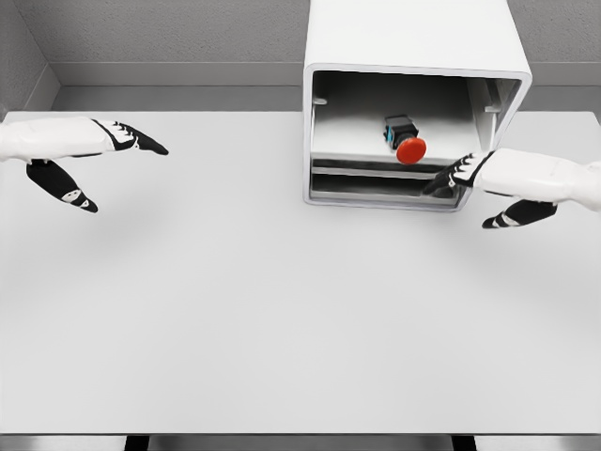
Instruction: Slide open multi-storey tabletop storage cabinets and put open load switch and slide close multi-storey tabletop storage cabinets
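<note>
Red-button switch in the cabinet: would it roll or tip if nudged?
The switch probably tips more than rolls: its body looks boxy and it already lies tilted. The round red cap may let it pivot. It looks rigid and small beside the right hand, so likely light.

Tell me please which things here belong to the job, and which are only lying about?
Belong to the job:
- cabinet, open at the front
- switch with red button, on a shelf inside the cabinet
- right hand, fingers open, at the cabinet's lower front edge

Only lying about:
- no loose things; only the table
- left hand, open, resting over the table at the far left
</note>
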### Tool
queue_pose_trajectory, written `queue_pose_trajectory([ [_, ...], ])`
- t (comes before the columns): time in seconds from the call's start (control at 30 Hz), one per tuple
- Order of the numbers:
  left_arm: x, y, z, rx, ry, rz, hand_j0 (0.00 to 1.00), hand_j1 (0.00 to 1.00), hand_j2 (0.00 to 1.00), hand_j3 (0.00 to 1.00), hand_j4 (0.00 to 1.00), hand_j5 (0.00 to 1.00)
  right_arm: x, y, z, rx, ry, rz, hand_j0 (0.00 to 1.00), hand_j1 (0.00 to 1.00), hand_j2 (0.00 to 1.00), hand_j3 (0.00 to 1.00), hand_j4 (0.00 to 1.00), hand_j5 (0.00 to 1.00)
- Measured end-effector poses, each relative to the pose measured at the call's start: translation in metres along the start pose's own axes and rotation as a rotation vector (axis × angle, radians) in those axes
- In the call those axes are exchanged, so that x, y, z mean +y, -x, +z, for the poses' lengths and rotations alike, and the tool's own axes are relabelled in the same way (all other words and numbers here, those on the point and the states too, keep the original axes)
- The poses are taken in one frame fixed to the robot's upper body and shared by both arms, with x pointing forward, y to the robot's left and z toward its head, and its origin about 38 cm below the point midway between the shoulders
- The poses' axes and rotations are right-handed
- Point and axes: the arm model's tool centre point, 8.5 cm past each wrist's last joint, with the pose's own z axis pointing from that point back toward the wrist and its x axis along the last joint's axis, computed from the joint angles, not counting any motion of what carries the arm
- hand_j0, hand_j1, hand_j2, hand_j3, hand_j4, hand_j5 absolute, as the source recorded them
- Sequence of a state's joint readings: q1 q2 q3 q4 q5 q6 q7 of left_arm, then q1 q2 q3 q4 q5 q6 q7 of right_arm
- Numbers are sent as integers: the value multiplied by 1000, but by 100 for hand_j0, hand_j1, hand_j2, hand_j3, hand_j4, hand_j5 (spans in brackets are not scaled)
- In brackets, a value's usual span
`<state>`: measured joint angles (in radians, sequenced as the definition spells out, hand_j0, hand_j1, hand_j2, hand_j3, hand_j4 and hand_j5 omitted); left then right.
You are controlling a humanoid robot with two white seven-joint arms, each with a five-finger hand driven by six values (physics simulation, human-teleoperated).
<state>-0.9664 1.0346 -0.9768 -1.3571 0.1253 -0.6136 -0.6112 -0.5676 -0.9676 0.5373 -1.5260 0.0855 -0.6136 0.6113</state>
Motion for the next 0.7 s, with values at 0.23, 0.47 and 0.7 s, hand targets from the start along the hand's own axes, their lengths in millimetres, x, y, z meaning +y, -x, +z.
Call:
queue_pose_trajectory([
  [0.23,-1,0,0,0,1,1,100,100,100,100,100,100,-12,10,-15,2,5,1,89,89,89,89,89,89],
  [0.47,-1,0,0,0,1,1,100,100,100,100,100,100,4,13,-22,0,-34,-26,94,94,94,94,94,94],
  [0.7,-14,-2,-17,-32,14,28,100,100,100,100,100,100,51,-10,17,9,-73,-69,100,100,100,100,100,100],
])
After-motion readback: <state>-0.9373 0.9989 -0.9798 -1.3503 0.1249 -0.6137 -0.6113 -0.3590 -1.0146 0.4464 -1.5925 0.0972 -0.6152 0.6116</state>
